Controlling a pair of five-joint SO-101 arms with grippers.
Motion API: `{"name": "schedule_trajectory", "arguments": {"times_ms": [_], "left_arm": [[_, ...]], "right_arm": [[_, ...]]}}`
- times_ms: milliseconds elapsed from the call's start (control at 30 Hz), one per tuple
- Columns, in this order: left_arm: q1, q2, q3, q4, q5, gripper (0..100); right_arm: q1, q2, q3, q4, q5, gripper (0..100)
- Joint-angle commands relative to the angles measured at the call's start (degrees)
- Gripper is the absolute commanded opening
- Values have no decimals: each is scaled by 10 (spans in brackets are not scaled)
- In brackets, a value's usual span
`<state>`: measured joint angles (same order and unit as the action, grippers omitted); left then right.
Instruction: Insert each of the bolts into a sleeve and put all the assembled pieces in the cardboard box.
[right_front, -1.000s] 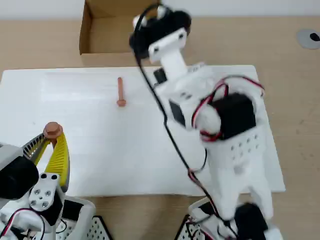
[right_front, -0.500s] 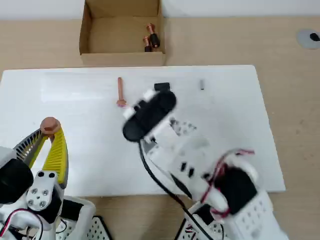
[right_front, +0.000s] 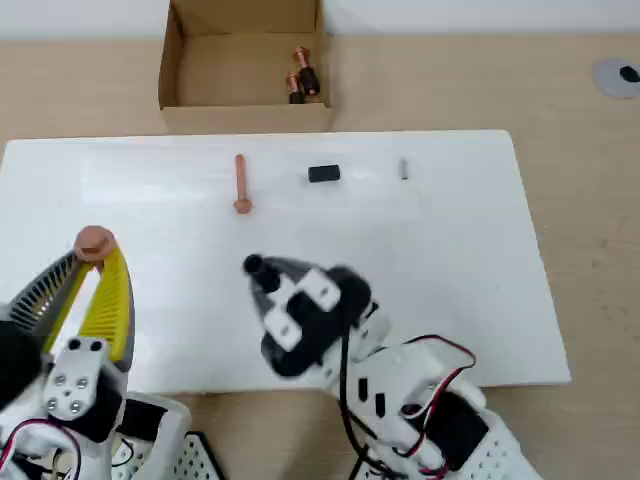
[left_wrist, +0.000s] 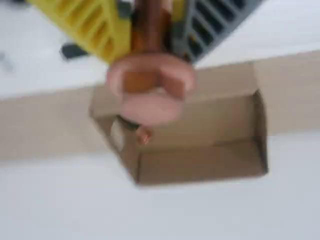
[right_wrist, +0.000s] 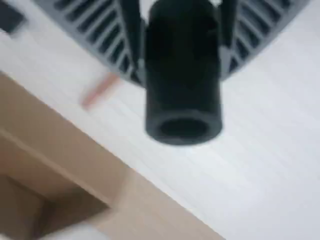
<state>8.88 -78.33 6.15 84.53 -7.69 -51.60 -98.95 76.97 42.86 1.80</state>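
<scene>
A copper bolt (right_front: 93, 241) stands head-up in my left gripper (right_front: 90, 258), which is shut on its shank at the mat's near left; the bolt head (left_wrist: 150, 87) looms large in the left wrist view. My right gripper (right_front: 262, 276) is shut on a black sleeve (right_front: 254, 266) over the mat's near middle, the sleeve's open end (right_wrist: 183, 127) facing outward. A loose bolt (right_front: 241, 183) and a loose black sleeve (right_front: 323, 174) lie on the mat's far side. The cardboard box (right_front: 186, 98) beyond holds assembled pieces (right_front: 301, 74).
A white mat (right_front: 460, 250) covers the wooden table. A small grey pin (right_front: 404, 169) lies near its far right. A round grey disc (right_front: 618, 76) sits on the table at the far right. The box (left_wrist: 200, 150) stands past the mat's far edge.
The right arm has swung back from over the box to the mat's near middle, uncovering the pieces in the box. The left gripper has shifted slightly with its bolt.
</scene>
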Motion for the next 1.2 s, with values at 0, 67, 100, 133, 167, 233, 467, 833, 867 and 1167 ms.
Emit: {"name": "schedule_trajectory", "arguments": {"times_ms": [0, 67, 100, 133, 167, 233, 467, 833, 867, 1167], "left_arm": [[7, 1, 18, -51, 69, 5], [8, 1, 40, -67, 104, 5], [8, 1, 52, -72, 114, 5], [8, 1, 64, -78, 121, 5], [8, 1, 78, -84, 124, 5], [9, 1, 97, -96, 125, 5], [108, 2, 132, -120, 159, 5], [139, 1, 211, -152, 167, 5], [139, 1, 215, -152, 167, 5], [137, 0, 282, -236, 170, 4]], "right_arm": [[-36, -65, 59, -69, -1, 10], [-43, -87, 87, -96, -1, 10], [-44, -94, 96, -105, -1, 10], [-46, -99, 103, -111, -1, 10], [-48, -101, 107, -113, -1, 10], [-48, -102, 110, -123, -1, 10], [-48, -106, 111, -149, -1, 10], [-45, -106, 91, -148, -40, 10], [-45, -106, 89, -148, -40, 10], [-47, -106, 80, -148, -41, 10]]}}
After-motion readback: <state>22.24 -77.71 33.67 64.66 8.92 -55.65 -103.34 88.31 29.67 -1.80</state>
